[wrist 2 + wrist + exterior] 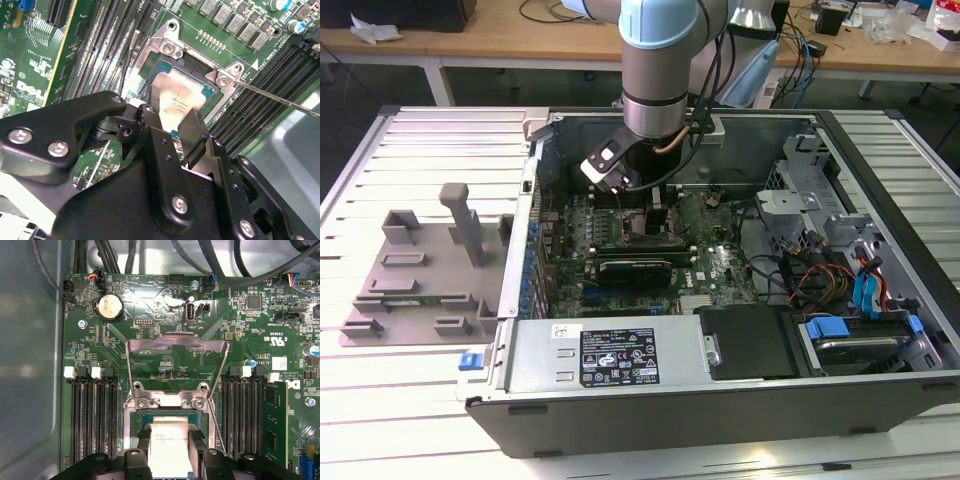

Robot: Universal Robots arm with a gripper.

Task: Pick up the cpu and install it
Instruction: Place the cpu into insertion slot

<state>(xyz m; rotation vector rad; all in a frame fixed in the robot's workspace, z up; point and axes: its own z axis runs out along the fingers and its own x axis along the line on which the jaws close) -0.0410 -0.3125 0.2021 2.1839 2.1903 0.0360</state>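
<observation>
The cpu (170, 447), a pale silvery square chip, lies level within the dark socket frame (137, 415) on the green motherboard. In the second wrist view the cpu (177, 95) shows just past the black fingers (192, 127). My gripper (170, 440) stands straight over the socket, its two black fingers pressed against opposite sides of the chip. From the exterior view, the gripper (638, 200) reaches down into the open computer case (720, 400), over the board's far part.
The socket's metal load plate (177, 347) is swung open and its thin lever (280, 97) sticks out sideways. Memory slots (92, 410) flank the socket. Cables (810, 280) and drive bays fill the case's right side. A grey tray with posts (420, 265) lies outside at the exterior view's left.
</observation>
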